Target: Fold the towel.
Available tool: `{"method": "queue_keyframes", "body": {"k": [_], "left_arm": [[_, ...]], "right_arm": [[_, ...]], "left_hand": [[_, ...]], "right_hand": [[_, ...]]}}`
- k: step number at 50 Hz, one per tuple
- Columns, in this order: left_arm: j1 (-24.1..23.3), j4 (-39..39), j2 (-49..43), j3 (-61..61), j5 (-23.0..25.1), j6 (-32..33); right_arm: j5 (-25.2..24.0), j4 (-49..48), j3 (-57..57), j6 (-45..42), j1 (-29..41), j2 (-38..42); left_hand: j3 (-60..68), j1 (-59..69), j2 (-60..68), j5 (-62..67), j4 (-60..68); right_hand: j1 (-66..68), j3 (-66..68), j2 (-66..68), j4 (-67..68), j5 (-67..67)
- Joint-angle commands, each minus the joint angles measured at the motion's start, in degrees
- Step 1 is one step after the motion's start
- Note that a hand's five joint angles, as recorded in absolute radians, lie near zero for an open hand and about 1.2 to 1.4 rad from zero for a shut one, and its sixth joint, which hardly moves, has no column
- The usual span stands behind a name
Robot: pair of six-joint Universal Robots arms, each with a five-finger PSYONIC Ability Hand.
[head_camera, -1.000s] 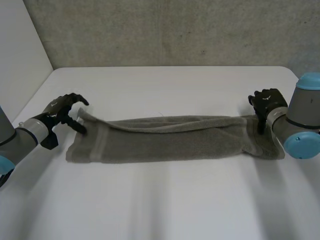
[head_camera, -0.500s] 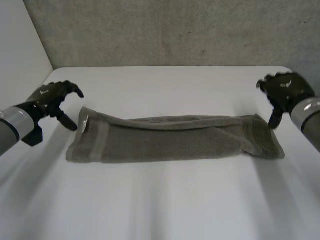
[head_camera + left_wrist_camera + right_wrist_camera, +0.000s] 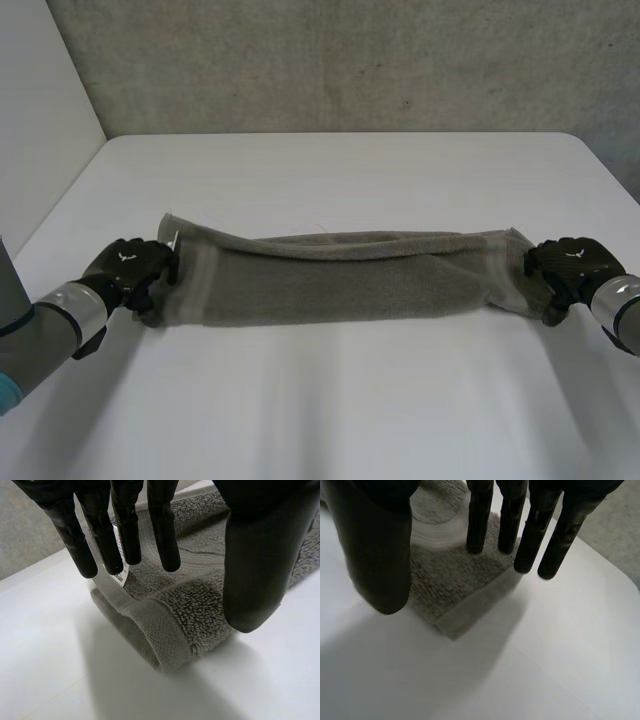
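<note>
Towel (image 3: 340, 285) folded lengthwise; left hand (image 3: 128, 265) and right hand (image 3: 568, 262) straddle its end corners, fingers spread wide, probably to pinch.

The grey terry towel (image 3: 340, 275), folded lengthwise into a long strip, lies flat, running left to right, white label (image 3: 119, 575) at its left end.

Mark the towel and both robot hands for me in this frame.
towel (image 3: 340, 285), head view, middle of the folded cloth.
left hand (image 3: 130, 266), head view, back of the hand.
right hand (image 3: 572, 262), head view, back of the hand.
</note>
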Motion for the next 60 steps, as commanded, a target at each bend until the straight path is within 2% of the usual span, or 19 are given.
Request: {"method": "queue_keyframes", "body": {"k": [1,7,10,13,15,17,18,22,31,34,36,37,38,39,40,41,48,53,60], "left_arm": [[0.0,3.52,-1.17,-0.71,0.07,-0.19],[0.0,4.23,-2.76,-0.62,0.15,-0.11],[0.0,4.23,-3.11,-0.45,0.16,-0.11],[0.09,4.23,-3.2,-0.36,0.07,-0.11],[0.09,4.23,-3.2,-0.27,-0.2,-0.11],[0.18,4.23,-3.11,-0.19,-0.2,-0.11],[0.18,4.23,-3.11,-0.19,-0.2,-0.11],[0.7,4.23,-2.23,-0.01,-1.07,-0.37],[1.06,4.32,-1.53,-0.45,-1.34,-0.9],[0.88,4.32,-1.53,-0.71,-1.16,-0.9],[0.27,4.23,-1.35,-1.15,-1.08,-0.9],[0.27,4.23,-1.35,-1.15,-1.08,-0.9],[0.18,4.23,-1.18,-1.59,-1.08,-0.9],[0.18,4.23,-1.17,-1.59,-1.08,-0.9],[0.18,4.14,-0.83,-2.03,-1.34,-0.64],[0.09,4.14,-0.21,-2.38,-1.43,-0.63],[0.18,4.23,2.87,-3.44,-1.43,-1.07],[0.53,4.23,6.12,-3.26,-1.78,-1.86],[0.88,4.23,10.77,-1.6,-1.69,-7.91]], "right_arm": [[-0.01,-4.87,-0.47,-0.14,-1.26,2.77],[-0.09,-5.32,-1.09,0.03,-1.35,4.27],[-0.18,-5.41,-1.18,0.03,-1.35,4.88],[-0.97,-5.41,-1.18,0.03,-1.35,5.23],[-2.55,-5.41,-1.18,0.21,-1.35,5.41],[-2.99,-5.41,-1.18,0.21,-1.35,5.15],[-2.99,-5.41,-1.18,0.21,-1.35,5.15],[-2.21,-6.1,-1.71,0.12,-2.83,3.31],[-2.29,-6.28,0.14,-0.41,-5.13,1.28],[-2.38,-6.28,0.4,-0.32,-5.04,1.19],[-2.38,-6.28,0.4,-0.41,-4.78,1.37],[-2.2,-6.2,0.4,-0.67,-4.51,1.45],[-2.2,-6.2,0.4,-0.67,-4.51,1.46],[-2.03,-6.02,0.4,-0.76,-4.42,1.63],[-2.03,-6.02,0.4,-0.76,-4.42,1.63],[-2.03,-5.85,0.32,-0.85,-4.6,2.07],[-2.29,-1.89,-0.39,-4.01,-5.21,2.16],[-1.85,5.3,-3.63,-10.15,-10.82,1.9],[1.47,9.88,-11.27,-15.78,-13.74,1.46]], "left_hand": [[0.4,-0.29,0.39,-0.33,0.57],[0.4,-0.29,0.39,-0.33,0.57],[0.4,-0.29,0.39,-0.33,0.57],[0.9,0.21,0.89,0.17,1.07],[2.25,1.56,2.24,1.52,2.42],[15.97,15.28,15.96,15.24,16.14],[16.04,15.35,16.04,15.31,16.21],[35.7,35.01,35.69,34.97,35.87],[33.88,33.18,33.87,33.15,34.05],[30.01,29.31,30.0,29.28,30.18],[13.63,12.93,13.62,12.9,13.8],[13.52,12.83,13.51,12.79,13.69],[-1.8,-2.49,-1.81,-2.53,-1.63],[-1.95,-2.65,-1.96,-2.68,-1.78],[-17.61,-18.3,-17.62,-18.34,-17.44],[-20.26,-20.96,-20.27,-20.99,-20.09],[-20.29,-20.98,-20.3,-21.02,-20.12],[-20.29,-20.98,-20.3,-21.02,-20.12],[-20.29,-20.98,-20.3,-21.02,-20.12]], "right_hand": [[5.62,5.68,5.86,5.64,5.38],[6.12,6.18,6.37,6.14,5.89],[12.52,12.58,12.76,12.53,12.28],[21.77,21.83,22.01,21.79,21.53],[45.86,45.92,46.1,45.88,45.62],[48.43,48.49,48.67,48.45,48.19],[48.45,48.51,48.7,48.47,48.22],[48.45,48.51,48.7,48.47,48.22],[48.45,48.51,48.7,48.47,48.22],[48.45,48.51,48.7,48.47,48.22],[48.45,48.51,48.7,48.47,48.22],[48.45,48.51,48.7,48.47,48.22],[48.45,48.51,48.7,48.47,48.22],[48.45,48.51,48.7,48.47,48.22],[48.45,48.51,48.7,48.47,48.22],[48.45,48.51,48.7,48.47,48.22],[48.45,48.51,48.7,48.47,48.22],[48.45,48.51,48.7,48.47,48.22],[48.45,48.51,48.7,48.47,48.22]]}}
